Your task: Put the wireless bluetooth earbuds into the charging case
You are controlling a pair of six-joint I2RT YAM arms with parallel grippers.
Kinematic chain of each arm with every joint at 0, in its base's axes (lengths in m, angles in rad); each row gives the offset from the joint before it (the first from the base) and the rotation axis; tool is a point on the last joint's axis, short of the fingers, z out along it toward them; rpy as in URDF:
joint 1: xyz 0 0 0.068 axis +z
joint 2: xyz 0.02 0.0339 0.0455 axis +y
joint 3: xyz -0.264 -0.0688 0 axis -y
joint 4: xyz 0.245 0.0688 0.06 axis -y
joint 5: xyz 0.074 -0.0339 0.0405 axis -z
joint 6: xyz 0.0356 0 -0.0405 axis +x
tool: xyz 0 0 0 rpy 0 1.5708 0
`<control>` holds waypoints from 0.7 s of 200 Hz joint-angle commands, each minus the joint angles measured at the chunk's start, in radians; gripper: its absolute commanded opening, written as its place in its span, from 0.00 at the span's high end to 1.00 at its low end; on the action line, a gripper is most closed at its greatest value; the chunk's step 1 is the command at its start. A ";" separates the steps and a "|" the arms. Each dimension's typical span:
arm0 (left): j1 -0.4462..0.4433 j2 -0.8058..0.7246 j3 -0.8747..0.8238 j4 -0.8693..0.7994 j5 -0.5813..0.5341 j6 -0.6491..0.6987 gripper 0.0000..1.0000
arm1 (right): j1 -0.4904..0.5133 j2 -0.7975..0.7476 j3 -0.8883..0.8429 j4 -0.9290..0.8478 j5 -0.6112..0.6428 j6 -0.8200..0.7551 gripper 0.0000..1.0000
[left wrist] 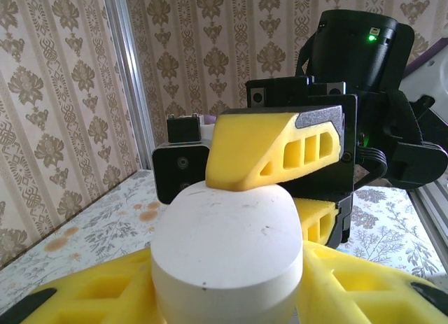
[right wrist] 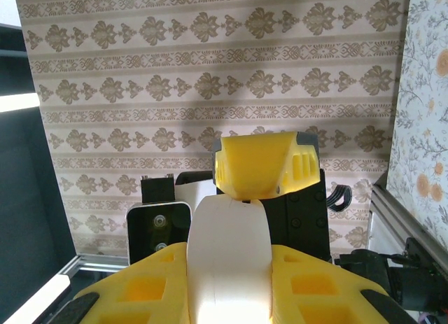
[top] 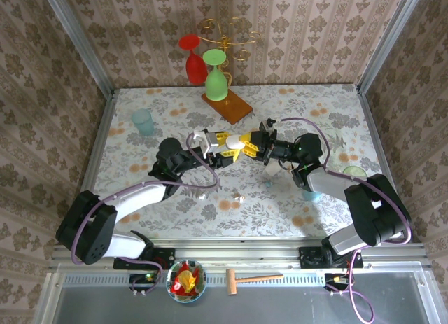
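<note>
A rounded white charging case point(left wrist: 227, 233) is held in the air above the middle of the table, lid closed with its seam showing. My left gripper point(left wrist: 227, 282) is shut on its sides, its yellow fingers point(left wrist: 84, 296) on either side. My right gripper point(right wrist: 229, 275) is shut on the same case point(right wrist: 229, 247), seen edge-on, from the opposite side. In the top view the two grippers meet nose to nose, the left gripper point(top: 225, 150) against the right gripper point(top: 249, 145). Two tiny pale earbuds point(top: 203, 195) point(top: 240, 196) lie on the tablecloth nearer the arms' bases.
A pale blue cup point(top: 143, 121) stands at the back left. A red glass point(top: 194, 58) and a green glass point(top: 215, 75) hang upside down from a gold rack point(top: 234, 107) at the back. A pale cup point(top: 353, 172) sits by the right arm. A mallet point(top: 253, 278) lies off the table's front.
</note>
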 commanded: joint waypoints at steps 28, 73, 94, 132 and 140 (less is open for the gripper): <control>0.001 -0.004 0.018 0.012 0.018 0.003 0.44 | 0.004 -0.029 0.026 0.055 0.027 0.006 0.98; 0.001 0.001 0.026 0.010 0.024 0.004 0.54 | 0.006 -0.032 0.025 0.058 0.032 0.006 0.98; 0.002 0.007 0.024 0.013 0.020 0.002 0.43 | 0.006 -0.034 0.025 0.056 0.033 0.007 0.98; 0.001 0.009 0.028 0.016 0.024 -0.003 0.50 | 0.007 -0.037 0.024 0.055 0.033 0.008 0.98; 0.000 0.007 0.030 0.021 0.025 -0.007 0.54 | 0.008 -0.038 0.024 0.055 0.033 0.008 0.98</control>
